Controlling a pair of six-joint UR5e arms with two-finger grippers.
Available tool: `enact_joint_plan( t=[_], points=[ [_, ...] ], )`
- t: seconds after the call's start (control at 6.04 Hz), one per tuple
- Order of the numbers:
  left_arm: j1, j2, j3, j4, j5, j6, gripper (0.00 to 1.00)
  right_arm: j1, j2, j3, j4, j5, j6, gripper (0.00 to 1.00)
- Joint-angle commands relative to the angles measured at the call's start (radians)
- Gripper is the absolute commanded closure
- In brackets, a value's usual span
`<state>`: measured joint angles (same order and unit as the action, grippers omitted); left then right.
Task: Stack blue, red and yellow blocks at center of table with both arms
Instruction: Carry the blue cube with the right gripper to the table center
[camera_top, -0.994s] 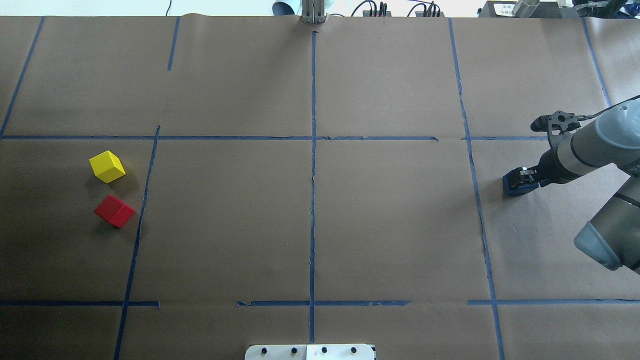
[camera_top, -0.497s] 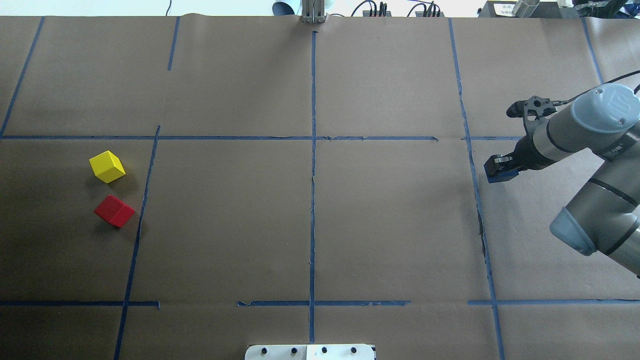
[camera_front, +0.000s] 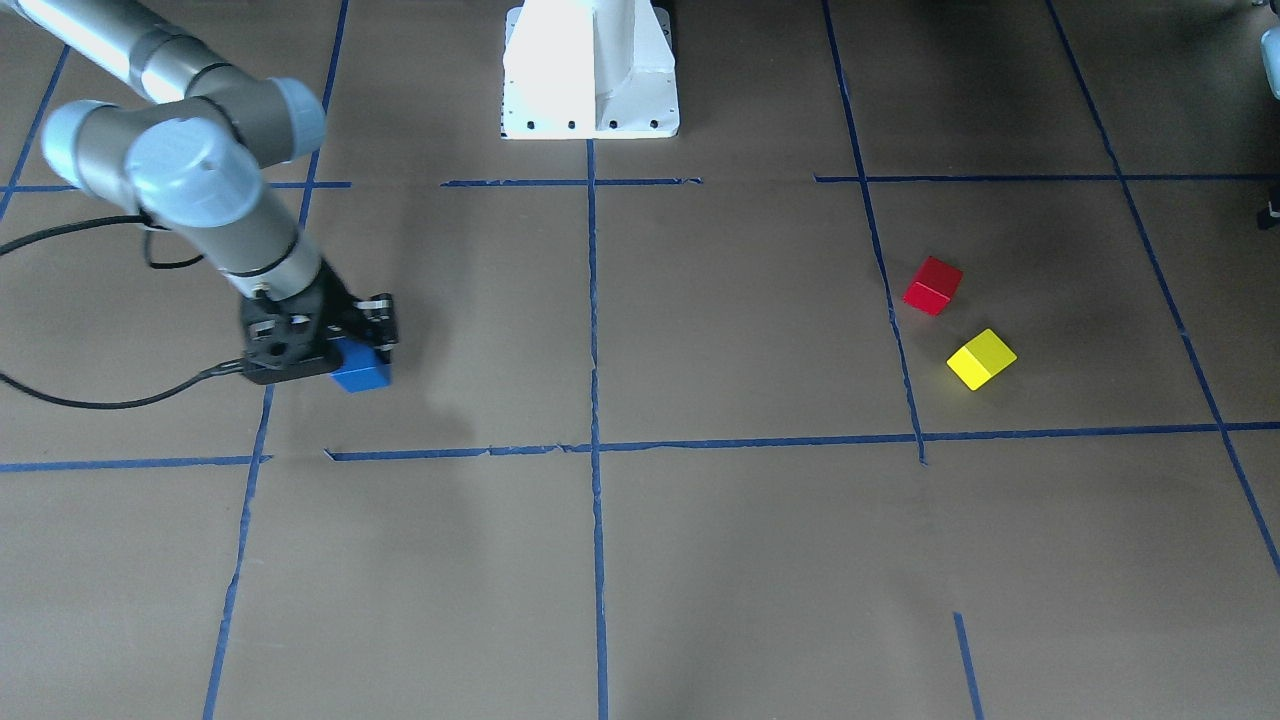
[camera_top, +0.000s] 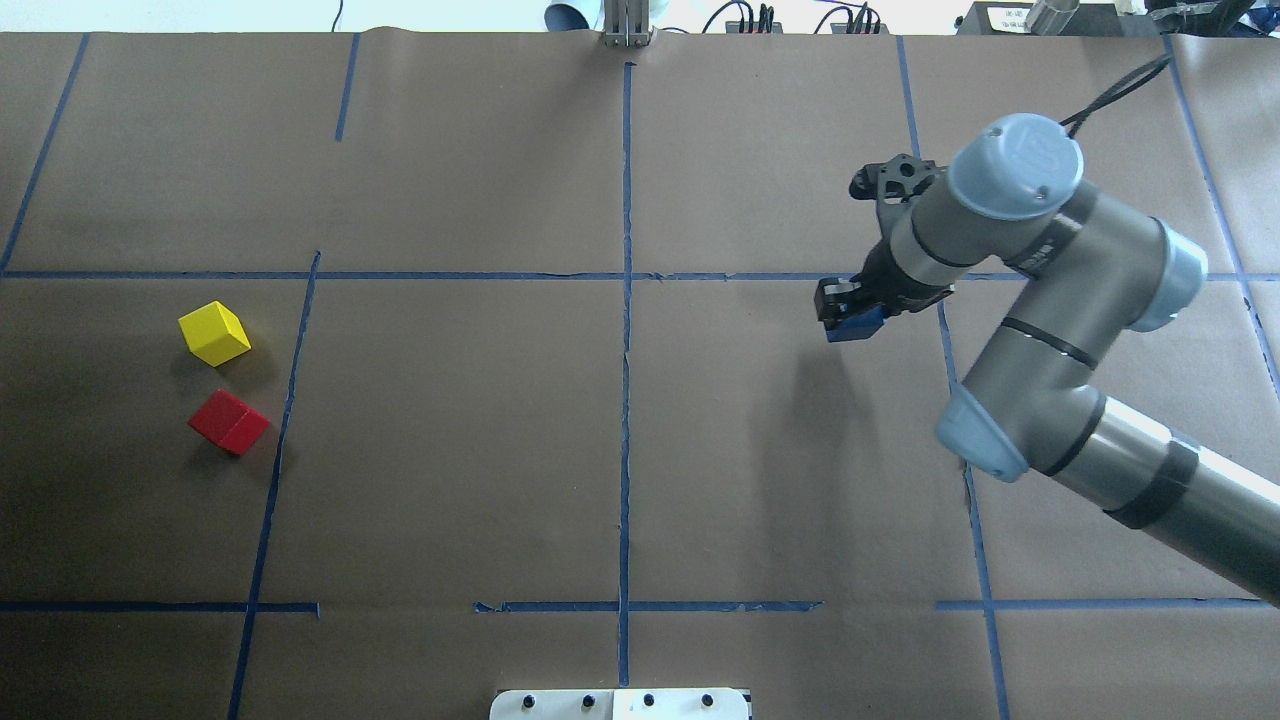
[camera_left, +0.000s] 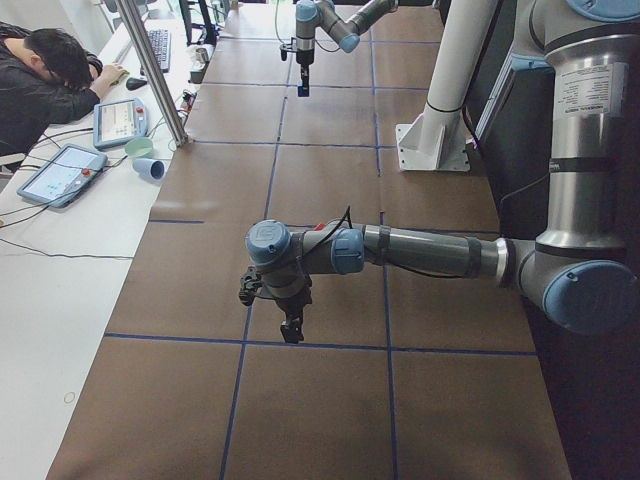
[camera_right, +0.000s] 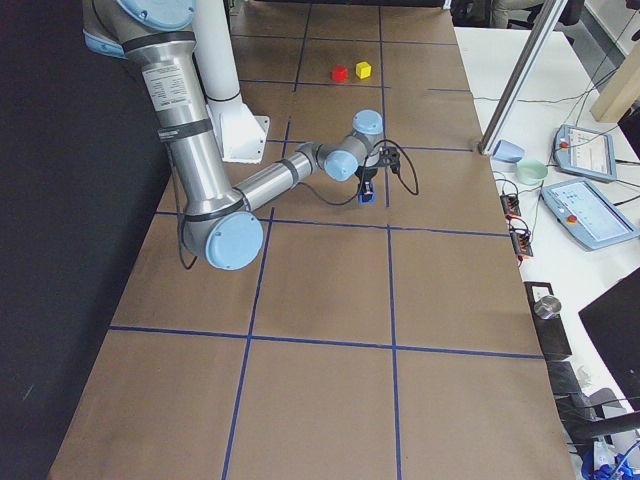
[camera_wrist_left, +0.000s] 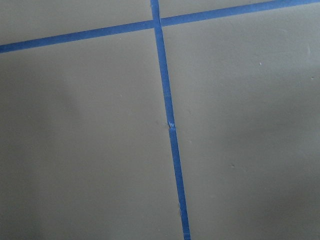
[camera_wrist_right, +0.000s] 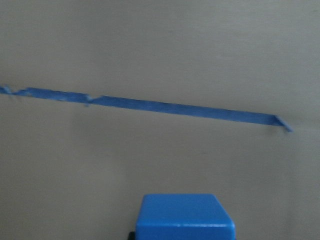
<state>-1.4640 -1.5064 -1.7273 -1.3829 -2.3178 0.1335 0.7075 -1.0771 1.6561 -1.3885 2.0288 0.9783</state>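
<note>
My right gripper (camera_top: 845, 312) is shut on the blue block (camera_top: 858, 326) and holds it above the table, right of centre, near the far tape line. The block also shows in the front view (camera_front: 362, 375) and at the bottom of the right wrist view (camera_wrist_right: 185, 217). The yellow block (camera_top: 214, 333) and the red block (camera_top: 229, 421) lie close together on the table's left side. My left gripper (camera_left: 291, 330) shows only in the exterior left view, low over the table; it is open.
Blue tape lines divide the brown paper table, crossing near the middle (camera_top: 626, 276). The white robot base (camera_front: 590, 70) stands at the near edge. A person and tablets (camera_left: 60, 170) are on the side desk beyond the far edge.
My right arm has swung left from the table's right edge toward the centre, carrying the blue block. The yellow and red blocks have not moved.
</note>
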Motion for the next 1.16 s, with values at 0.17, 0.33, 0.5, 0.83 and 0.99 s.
enact_joint_plan(
  t=[0.17, 0.33, 0.5, 0.83, 0.99],
  points=[
    [0.001, 0.0, 0.003, 0.001, 0.002, 0.0, 0.0, -0.19, 0.346, -0.227, -0.086, -0.174, 0.259, 0.97],
    [0.001, 0.0, 0.005, 0.002, 0.002, 0.0, 0.0, -0.221, 0.388, -0.287, -0.08, -0.211, 0.276, 0.97],
    [-0.001, 0.0, 0.006, 0.001, 0.002, 0.0, 0.0, -0.227, 0.388, -0.3, -0.076, -0.214, 0.278, 0.95],
    [0.001, 0.0, 0.006, 0.001, 0.0, 0.0, 0.0, -0.232, 0.381, -0.308, -0.076, -0.214, 0.267, 0.03],
    [0.001, 0.0, 0.005, -0.001, 0.0, 0.0, 0.0, -0.232, 0.381, -0.308, -0.075, -0.214, 0.261, 0.0]
  ],
)
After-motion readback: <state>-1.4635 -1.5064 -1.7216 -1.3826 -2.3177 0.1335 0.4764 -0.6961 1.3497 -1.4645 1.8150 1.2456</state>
